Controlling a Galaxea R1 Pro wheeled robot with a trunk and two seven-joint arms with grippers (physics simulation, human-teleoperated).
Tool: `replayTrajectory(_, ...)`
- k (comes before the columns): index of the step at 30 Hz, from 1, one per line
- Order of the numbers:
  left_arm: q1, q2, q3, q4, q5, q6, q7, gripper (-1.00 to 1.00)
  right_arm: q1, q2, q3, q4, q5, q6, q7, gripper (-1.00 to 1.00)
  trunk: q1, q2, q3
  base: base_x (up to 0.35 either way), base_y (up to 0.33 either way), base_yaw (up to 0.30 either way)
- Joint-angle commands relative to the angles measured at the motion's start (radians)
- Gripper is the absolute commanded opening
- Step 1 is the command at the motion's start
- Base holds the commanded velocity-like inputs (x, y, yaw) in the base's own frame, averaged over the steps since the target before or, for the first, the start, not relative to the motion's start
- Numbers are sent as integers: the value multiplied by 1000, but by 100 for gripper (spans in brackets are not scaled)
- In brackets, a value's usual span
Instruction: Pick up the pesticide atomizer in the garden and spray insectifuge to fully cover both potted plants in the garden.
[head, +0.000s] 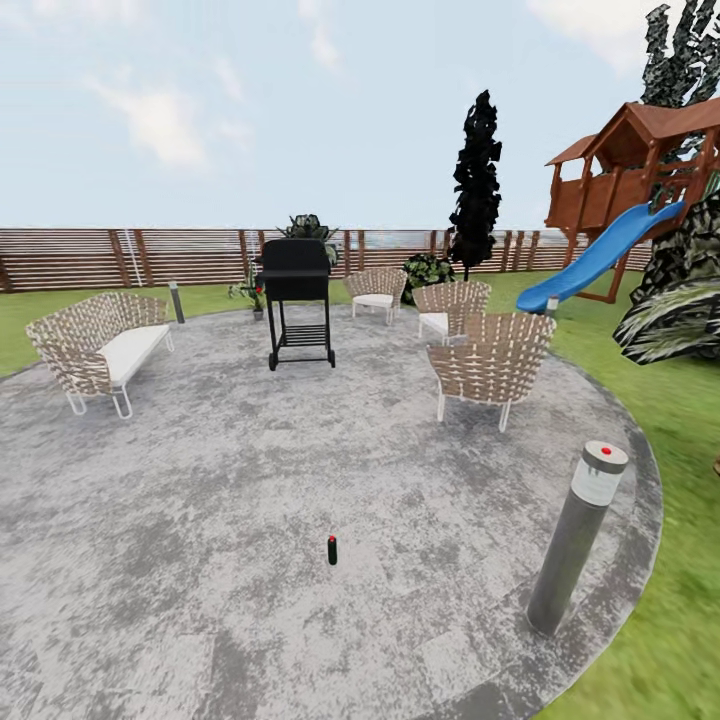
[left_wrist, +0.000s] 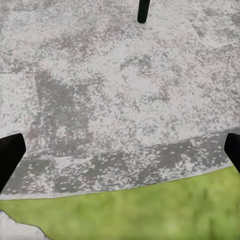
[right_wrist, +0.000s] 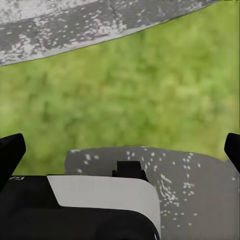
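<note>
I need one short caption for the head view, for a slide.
Atomizer standing upright on the round paved patch, with a lamp post to its right and a grill and woven chairs beyond.

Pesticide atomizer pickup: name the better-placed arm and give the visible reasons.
Left, tentatively. The left gripper faces the paved patch with the pesticide atomizer standing ahead of its spread fingers. The right gripper faces the lawn.
</note>
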Motion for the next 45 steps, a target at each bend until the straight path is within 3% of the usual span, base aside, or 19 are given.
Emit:
replayTrajectory(1, -1, 0, -1, 1, 0, -3, 0, 100, 0, 1, -1, -1, 0, -2, -1, 100, 0, 0, -1, 0, 0, 0)
replayTrajectory(13, -1, 0, -1, 1, 0, -4, 0, 100, 0, 3, -1, -1, 1, -2, -1, 100, 0, 0, -1, 0, -29, 145)
replayTrajectory(31, -1, 0, 1, 1, 0, -4, 0, 100, 0, 3, 1, -1, 4, -2, -1, 100, 0, 0, -1, 0, -282, 83)
replayTrajectory(45, -1, 1, 1, 1, 0, -4, 0, 100, 0, 3, 1, -1, 6, -2, -1, 100, 0, 0, -1, 91, -262, 241)
